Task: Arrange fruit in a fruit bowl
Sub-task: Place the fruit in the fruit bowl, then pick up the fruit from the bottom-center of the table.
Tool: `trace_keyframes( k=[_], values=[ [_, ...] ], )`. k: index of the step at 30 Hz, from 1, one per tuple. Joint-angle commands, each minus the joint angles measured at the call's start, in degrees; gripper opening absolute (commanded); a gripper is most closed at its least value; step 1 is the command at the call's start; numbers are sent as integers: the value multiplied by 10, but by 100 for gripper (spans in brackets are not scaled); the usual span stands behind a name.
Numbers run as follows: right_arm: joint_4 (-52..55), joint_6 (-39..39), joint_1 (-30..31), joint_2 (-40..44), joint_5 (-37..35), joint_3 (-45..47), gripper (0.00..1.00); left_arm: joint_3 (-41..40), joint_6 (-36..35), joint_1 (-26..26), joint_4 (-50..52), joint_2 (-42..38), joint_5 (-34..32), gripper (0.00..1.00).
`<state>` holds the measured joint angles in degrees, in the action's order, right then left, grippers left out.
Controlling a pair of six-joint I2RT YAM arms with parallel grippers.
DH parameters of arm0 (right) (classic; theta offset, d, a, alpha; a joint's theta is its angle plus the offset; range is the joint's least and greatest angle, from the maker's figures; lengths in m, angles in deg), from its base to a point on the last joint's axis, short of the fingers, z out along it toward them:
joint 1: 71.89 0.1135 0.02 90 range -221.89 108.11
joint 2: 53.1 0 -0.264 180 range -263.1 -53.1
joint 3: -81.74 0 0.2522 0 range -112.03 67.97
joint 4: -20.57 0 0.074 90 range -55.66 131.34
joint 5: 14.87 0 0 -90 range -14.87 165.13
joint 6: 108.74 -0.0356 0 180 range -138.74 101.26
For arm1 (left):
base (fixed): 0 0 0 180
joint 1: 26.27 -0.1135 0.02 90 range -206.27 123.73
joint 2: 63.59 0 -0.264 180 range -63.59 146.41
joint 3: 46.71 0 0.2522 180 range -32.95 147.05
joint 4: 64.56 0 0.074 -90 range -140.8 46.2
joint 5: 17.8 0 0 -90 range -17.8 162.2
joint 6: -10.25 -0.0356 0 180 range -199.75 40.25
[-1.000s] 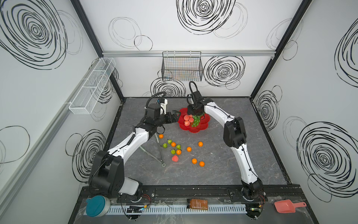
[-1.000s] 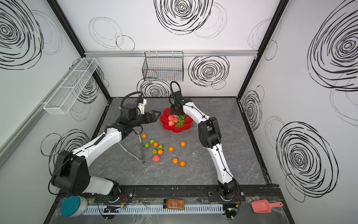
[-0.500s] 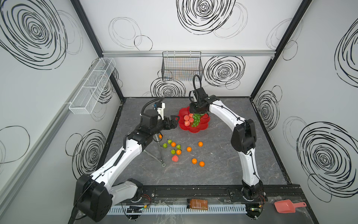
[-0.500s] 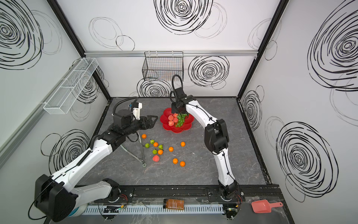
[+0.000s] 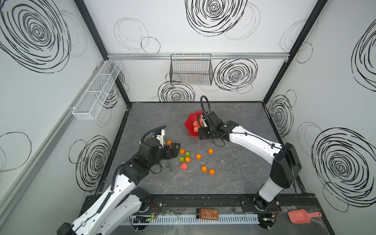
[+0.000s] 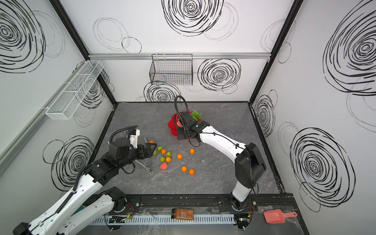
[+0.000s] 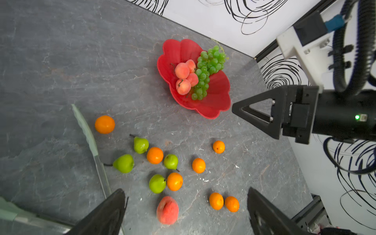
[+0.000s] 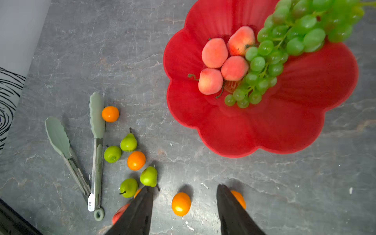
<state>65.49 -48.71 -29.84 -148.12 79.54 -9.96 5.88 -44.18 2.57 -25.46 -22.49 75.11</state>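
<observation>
The fruit bowl [image 7: 215,105] sits on the tabletop [image 7: 50,61], holding four peaches [image 7: 182,70] and the grapes [image 7: 207,67] (tangerines [image 7: 155,155] and pears [image 7: 141,144] lie loose nearby). The left pincer [image 7: 185,190] and right pincer [image 8: 183,187] both gape wide, empty.

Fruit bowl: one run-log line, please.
bowl: four peaches, grapes | table: seven tangerines, four green fruits, one peach | left claw, right claw: open, empty

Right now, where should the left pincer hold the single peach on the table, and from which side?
I would hold the peach across its round middle, coming down from above. It has no handle, and a green fruit and a tangerine crowd its far side, so close on the free sides.
</observation>
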Motion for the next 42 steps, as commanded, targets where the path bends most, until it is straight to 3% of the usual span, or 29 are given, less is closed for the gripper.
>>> trace_keyframes(
  k=[1, 10, 15, 18, 27, 37, 42],
  values=[
    [-43, -47, 27, 50, -17, 51, 55, -8, 38, 20, 63, -40, -21, 96],
    [-91, -168, 113, 94, -37, 145, 56, -5, 78, 84, 146, -95, -50, 96],
    [-92, -225, 174, 82, -69, 153, 59, 4, 93, 86, 176, -96, -55, 96],
    [-98, -248, 194, 69, -74, 155, 63, 6, 141, 82, 193, -102, -70, 96],
    [-116, -272, 223, 5, -61, 137, 68, -16, 119, 30, 178, -142, -14, 96],
    [-146, -272, 240, -64, -15, 106, 70, -37, 67, -95, 157, -136, 96, 96],
    [-132, -267, 240, -91, -12, 90, 70, -34, 58, -99, 153, -137, 94, 96]
  ],
)
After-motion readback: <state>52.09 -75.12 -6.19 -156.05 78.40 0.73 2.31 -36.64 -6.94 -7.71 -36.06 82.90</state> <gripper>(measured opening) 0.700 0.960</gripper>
